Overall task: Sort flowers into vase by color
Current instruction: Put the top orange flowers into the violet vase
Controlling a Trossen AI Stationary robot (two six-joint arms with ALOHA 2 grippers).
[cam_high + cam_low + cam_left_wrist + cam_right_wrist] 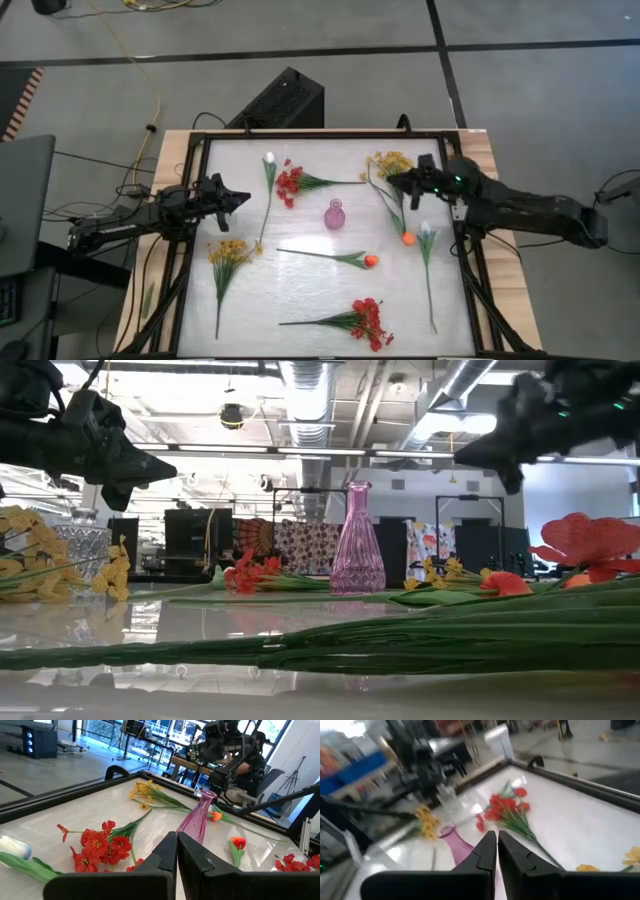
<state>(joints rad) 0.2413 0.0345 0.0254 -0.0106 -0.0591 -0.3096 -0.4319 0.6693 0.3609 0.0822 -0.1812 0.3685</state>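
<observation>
Flowers (340, 257) unsorted around pink vase (334, 214); light, floppy, so pinch mid-stem. Left tool (240, 197) and right tool (393, 180) both closed, empty.

Flowers, artificial, green-stemmed, all lying flat on the table:
- red spray (290, 183), far edge, centre-left
- red spray (369, 322), near edge
- yellow spray (231, 251), left side
- yellow spray (390, 162), far right
- orange buds (371, 261) (408, 239), centre-right
- white buds (268, 158) (426, 230)
</observation>
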